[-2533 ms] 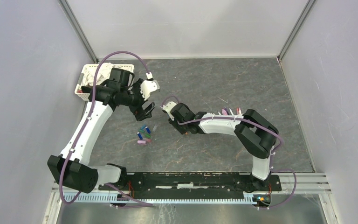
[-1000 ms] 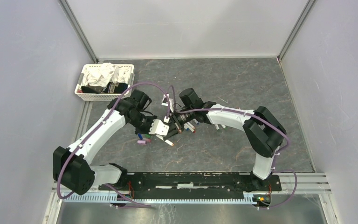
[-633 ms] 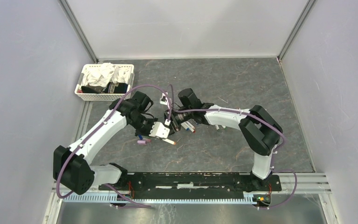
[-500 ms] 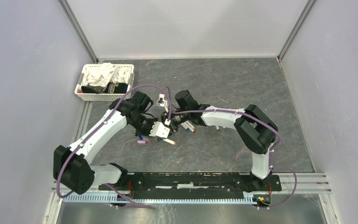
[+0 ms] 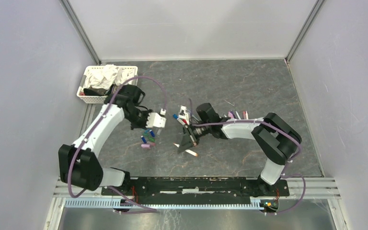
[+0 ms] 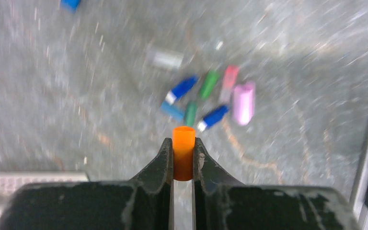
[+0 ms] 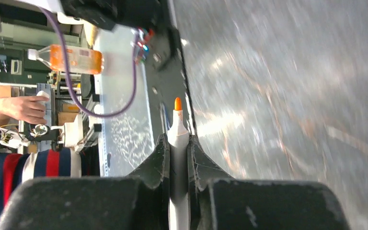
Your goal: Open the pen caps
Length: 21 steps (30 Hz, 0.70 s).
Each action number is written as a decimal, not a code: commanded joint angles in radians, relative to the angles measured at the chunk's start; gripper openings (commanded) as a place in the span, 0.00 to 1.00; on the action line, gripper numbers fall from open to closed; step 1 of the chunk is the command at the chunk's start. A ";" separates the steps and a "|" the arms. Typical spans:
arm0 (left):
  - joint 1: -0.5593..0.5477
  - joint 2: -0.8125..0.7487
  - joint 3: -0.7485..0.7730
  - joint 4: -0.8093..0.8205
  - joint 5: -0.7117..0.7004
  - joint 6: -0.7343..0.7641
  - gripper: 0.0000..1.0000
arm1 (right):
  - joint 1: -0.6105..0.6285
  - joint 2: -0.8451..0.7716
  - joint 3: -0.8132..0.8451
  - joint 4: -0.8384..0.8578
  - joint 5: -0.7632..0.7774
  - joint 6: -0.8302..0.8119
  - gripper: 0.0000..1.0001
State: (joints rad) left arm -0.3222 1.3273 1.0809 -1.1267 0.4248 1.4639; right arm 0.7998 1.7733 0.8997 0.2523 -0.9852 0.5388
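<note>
My left gripper (image 6: pixel 183 142) is shut on an orange pen cap (image 6: pixel 183 134), which stands upright between the fingers. It hangs above several loose pen caps (image 6: pixel 206 98) in blue, green, pink and purple on the table. From above, this gripper (image 5: pixel 157 122) is just up and right of that pile (image 5: pixel 147 138). My right gripper (image 7: pixel 177 139) is shut on a white pen (image 7: pixel 177 128) whose orange nib is bare. In the top view it (image 5: pixel 187 142) points toward the near edge, with the pen (image 5: pixel 191 152) sticking out. More pens (image 5: pixel 237 115) lie behind the right forearm.
A white basket (image 5: pixel 87 79) of cloths stands at the back left, close to the left arm's wrist. A pale loose cap (image 6: pixel 166 59) lies apart from the pile. The right arm's forearm stretches across the table's middle right.
The two grippers were together on the pen at the centre. Now they are apart: the left has drawn back left with the orange cap, the right has swung nearer with the uncapped pen.
</note>
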 commanded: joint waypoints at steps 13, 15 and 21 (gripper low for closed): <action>0.120 0.138 -0.095 0.294 -0.037 -0.175 0.05 | -0.308 -0.228 0.046 -0.511 0.641 -0.293 0.00; 0.120 0.159 -0.116 0.322 -0.043 -0.200 0.11 | -0.344 -0.256 0.048 -0.511 0.786 -0.302 0.00; 0.120 0.191 -0.135 0.334 0.002 -0.213 0.31 | -0.435 -0.252 0.035 -0.475 0.978 -0.323 0.00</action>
State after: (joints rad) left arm -0.1986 1.5177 0.9466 -0.8513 0.3717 1.3235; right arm 0.3920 1.5196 0.9264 -0.2089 -0.2272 0.2531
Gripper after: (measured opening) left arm 0.274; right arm 0.129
